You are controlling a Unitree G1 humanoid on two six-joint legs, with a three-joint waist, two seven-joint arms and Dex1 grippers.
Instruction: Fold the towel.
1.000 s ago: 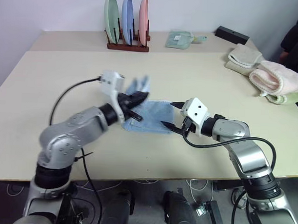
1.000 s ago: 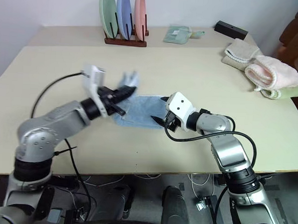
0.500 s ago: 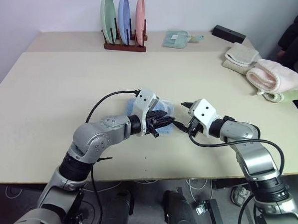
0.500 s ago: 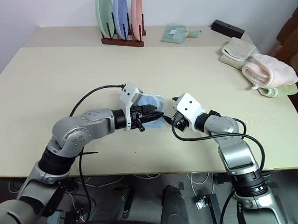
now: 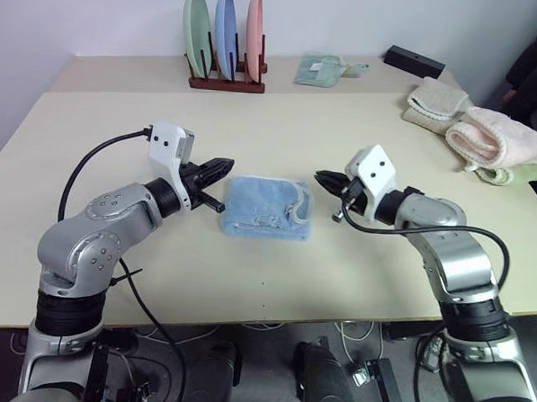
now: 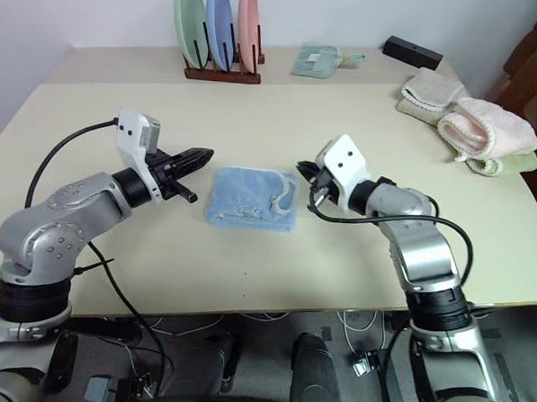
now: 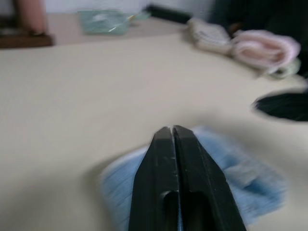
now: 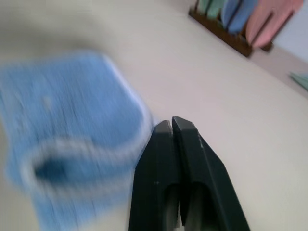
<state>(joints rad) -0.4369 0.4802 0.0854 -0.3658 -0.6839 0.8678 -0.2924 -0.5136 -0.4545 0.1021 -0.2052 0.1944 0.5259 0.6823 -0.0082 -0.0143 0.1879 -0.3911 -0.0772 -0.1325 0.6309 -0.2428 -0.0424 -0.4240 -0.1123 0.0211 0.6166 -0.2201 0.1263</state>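
towel (image 5: 268, 208): now folded, frame centre, released. left gripper (image 5: 223, 165), right gripper (image 5: 324, 178): both withdrawn, closed empty; fold likely done.

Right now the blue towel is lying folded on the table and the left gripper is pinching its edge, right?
Not quite. The towel does lie folded on the table, but the left gripper is shut on nothing, off to the towel's side, as the left eye view shows.

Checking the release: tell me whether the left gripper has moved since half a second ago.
Yes. The left gripper has pulled back off the towel toward the robot's left and now sits beside it, shut.
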